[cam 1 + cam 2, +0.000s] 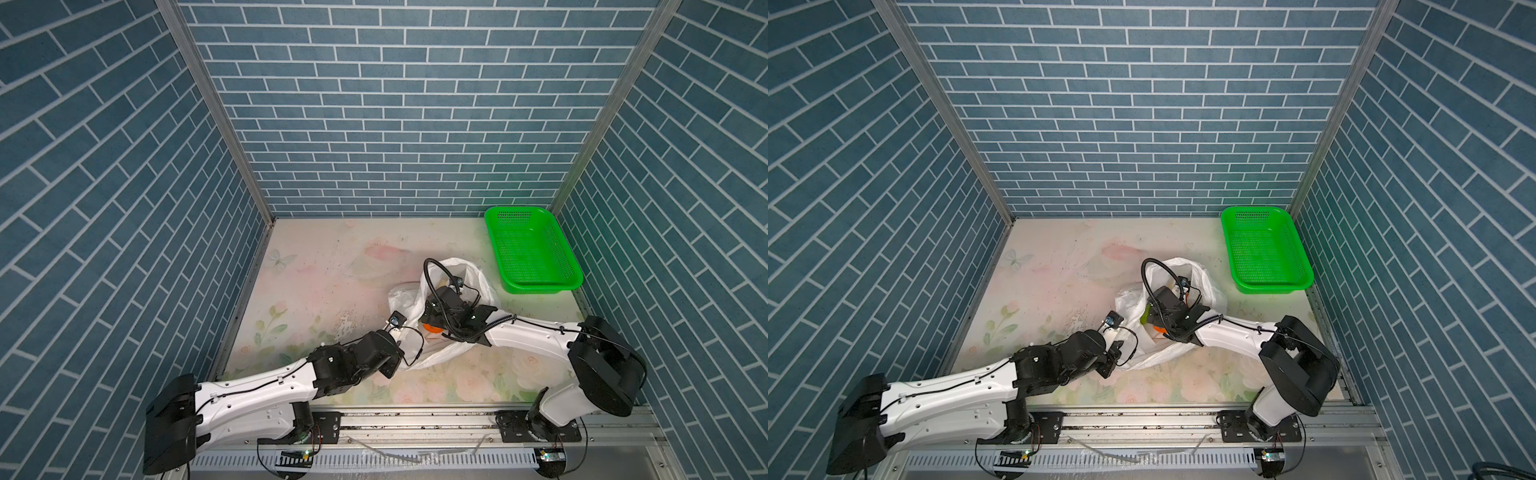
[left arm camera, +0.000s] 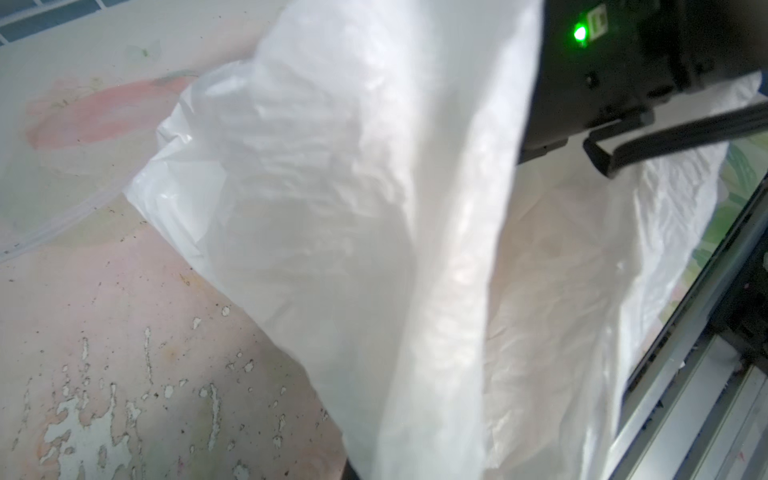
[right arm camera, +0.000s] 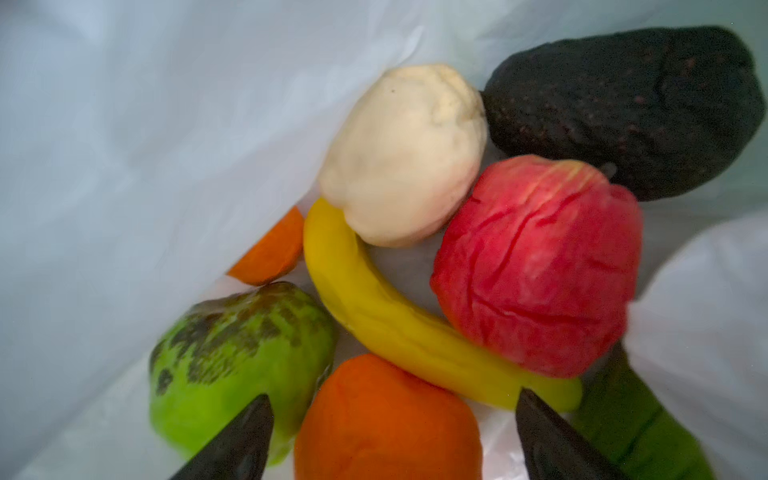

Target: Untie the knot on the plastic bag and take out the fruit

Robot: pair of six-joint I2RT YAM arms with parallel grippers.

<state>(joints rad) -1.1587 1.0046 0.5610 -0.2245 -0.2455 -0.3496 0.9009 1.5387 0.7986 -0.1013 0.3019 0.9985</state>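
Untying judged complete, removal in hand: the plastic bag [image 1: 401, 301] lies open on the worktop [image 1: 332, 291], left pincer [image 1: 395, 361] clamped on its edge, right pincer [image 3: 395, 397] inside with jaws spread astride the orange fruit [image 3: 386, 428], next requiring descent and closure.

Fruit [image 3: 415, 324] inside plastic bag [image 1: 401, 297], basket [image 1: 540, 288] behind-right of it.
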